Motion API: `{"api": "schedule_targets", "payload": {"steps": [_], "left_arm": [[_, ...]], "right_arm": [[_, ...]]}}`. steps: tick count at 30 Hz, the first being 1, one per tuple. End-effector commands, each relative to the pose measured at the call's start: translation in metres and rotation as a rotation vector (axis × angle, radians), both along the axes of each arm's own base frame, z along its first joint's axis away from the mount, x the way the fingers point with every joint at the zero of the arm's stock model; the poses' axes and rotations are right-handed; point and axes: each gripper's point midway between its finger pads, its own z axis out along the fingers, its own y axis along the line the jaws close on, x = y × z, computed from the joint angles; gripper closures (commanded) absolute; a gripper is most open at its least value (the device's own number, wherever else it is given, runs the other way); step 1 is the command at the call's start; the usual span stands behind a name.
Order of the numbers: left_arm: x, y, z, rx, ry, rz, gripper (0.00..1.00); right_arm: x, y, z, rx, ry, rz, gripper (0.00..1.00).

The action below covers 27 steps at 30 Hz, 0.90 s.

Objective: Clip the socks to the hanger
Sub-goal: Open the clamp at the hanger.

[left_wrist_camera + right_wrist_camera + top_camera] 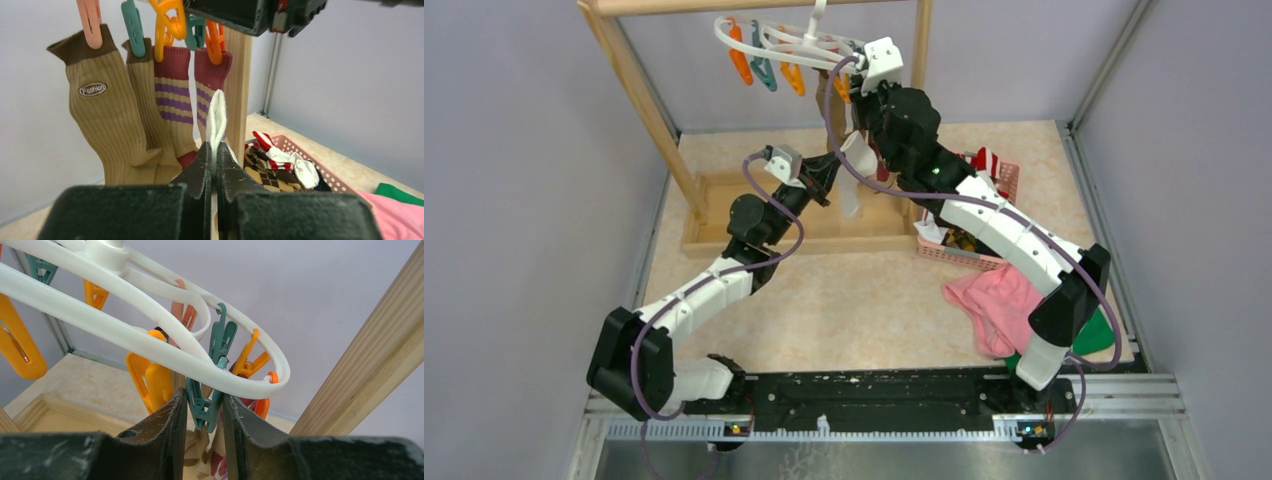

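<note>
- One white plastic oval ring hanger (776, 42) is hanging by its hook from the top bar of the pale wooden rack frame (639, 80) at the far side. Its clothespin clips (742, 62) are dangling in orange, teal and salmon. The ring and the right arm are covering some, so their full count is hard to make out.
- Four socks are hanging from clips by their cuffs. Two are tan ribbed socks with brown cuffs (107, 115), one bearing a small oval label. Two are tan socks with maroon striped cuffs (172, 85), just to their right.
- One white fabric sock (217, 112) is sticking up folded from the left gripper (214, 156), whose jaws are pressing together on it, just below the striped pair.
- The right gripper (205, 395) is squeezing one teal plastic clip (204, 410) under the ring's rim, a finger on each side.
- One pink perforated plastic basket (1009, 185) is sitting to the right, holding a brown argyle sock (267, 175) and a red-and-white striped sock (267, 145). The arm is hiding the rest of its contents.
- One pink cloth (994, 300) and one green cloth (1096, 335) are lying near right, the green one mostly hidden behind the arm.
</note>
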Motion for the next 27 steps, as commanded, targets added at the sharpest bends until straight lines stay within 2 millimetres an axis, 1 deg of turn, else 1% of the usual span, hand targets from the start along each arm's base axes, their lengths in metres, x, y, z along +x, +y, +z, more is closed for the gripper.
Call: {"api": "schedule_targets", "payload": {"steps": [1, 11, 15, 21, 27], "left_arm": [[0.016, 0.003, 0.020, -0.023, -0.038, 0.098, 1.00], [0.042, 0.004, 0.029, -0.083, -0.025, 0.230, 1.00], [0.051, 0.000, 0.028, -0.096, -0.015, 0.247, 1.00], [0.059, -0.006, 0.027, -0.121, 0.000, 0.254, 1.00], [0.064, -0.011, 0.033, -0.150, -0.010, 0.262, 1.00]], "right_arm": [[-0.015, -0.014, 0.037, 0.078, -0.054, 0.022, 1.00], [-0.014, -0.016, 0.036, 0.085, -0.051, 0.029, 1.00], [-0.014, -0.016, 0.037, 0.086, -0.051, 0.031, 1.00], [-0.013, -0.016, 0.034, 0.087, -0.045, 0.036, 1.00], [-0.012, -0.015, 0.033, 0.093, -0.039, 0.043, 1.00]]}}
